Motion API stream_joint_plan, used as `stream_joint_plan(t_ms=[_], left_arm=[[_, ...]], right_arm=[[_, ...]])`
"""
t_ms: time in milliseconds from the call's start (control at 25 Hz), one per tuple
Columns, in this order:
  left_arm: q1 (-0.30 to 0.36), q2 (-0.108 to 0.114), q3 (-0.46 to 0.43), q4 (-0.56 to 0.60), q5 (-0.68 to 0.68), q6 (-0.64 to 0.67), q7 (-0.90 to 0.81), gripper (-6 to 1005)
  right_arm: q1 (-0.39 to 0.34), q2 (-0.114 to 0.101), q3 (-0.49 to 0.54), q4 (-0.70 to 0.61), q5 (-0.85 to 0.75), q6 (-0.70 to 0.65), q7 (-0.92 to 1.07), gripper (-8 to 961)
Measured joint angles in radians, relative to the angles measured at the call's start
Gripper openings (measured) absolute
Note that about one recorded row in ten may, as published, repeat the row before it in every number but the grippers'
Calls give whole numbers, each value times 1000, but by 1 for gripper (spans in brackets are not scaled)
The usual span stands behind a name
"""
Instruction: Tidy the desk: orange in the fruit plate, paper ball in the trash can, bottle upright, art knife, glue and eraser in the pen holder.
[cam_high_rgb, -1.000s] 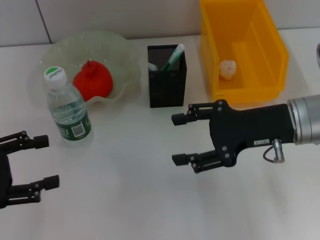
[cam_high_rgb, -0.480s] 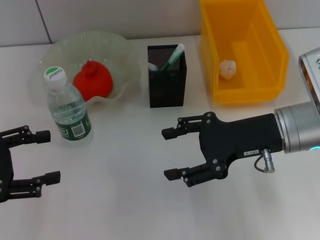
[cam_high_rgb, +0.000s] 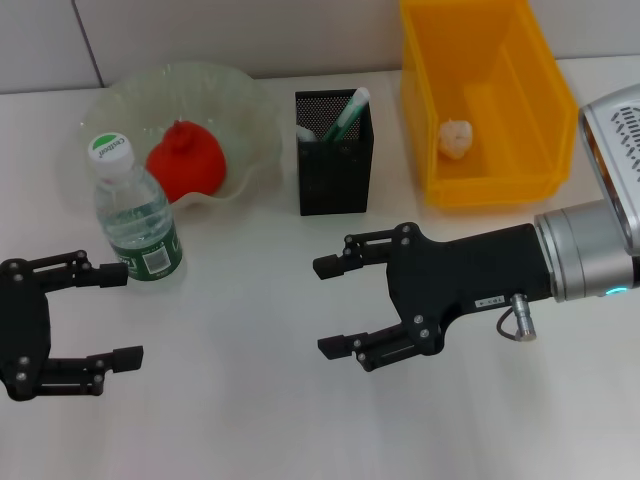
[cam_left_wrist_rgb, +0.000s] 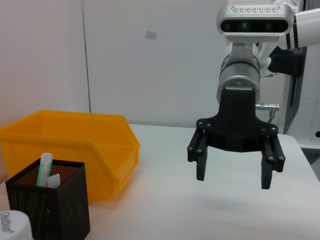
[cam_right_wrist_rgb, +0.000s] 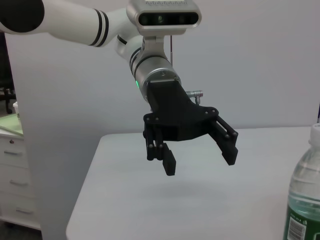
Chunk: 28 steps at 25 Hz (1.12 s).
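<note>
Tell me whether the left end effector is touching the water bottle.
No. In the head view the left end effector has its upper fingertip overlapping the water bottle, but the right wrist view shows a gap between them.

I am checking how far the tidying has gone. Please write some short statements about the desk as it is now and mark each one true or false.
1. The bottle stands upright with its cap on. True.
2. The paper ball lies on the table beside the bin. False: it lies inside the yellow bin.
3. The red fruit is in the plate. True.
4. The right tool is shut on the bottle. False: it is open and holds nothing, over bare table in front of the pen holder.
5. The left tool is open and empty, near the bottle. True.
6. The pen holder is empty. False: a green and white stick stands in it.
</note>
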Motion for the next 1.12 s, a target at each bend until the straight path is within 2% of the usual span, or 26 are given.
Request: stream_joint_plan(t_ms=[400, 1120], left_arm=[[-16, -5, -4, 0, -7, 3, 13, 832], [-13, -6, -9, 11, -9, 3, 13, 832]], right_arm=[[35, 0, 0, 51, -3, 15, -12, 775], [31, 1, 0, 47, 2, 15, -15, 775]])
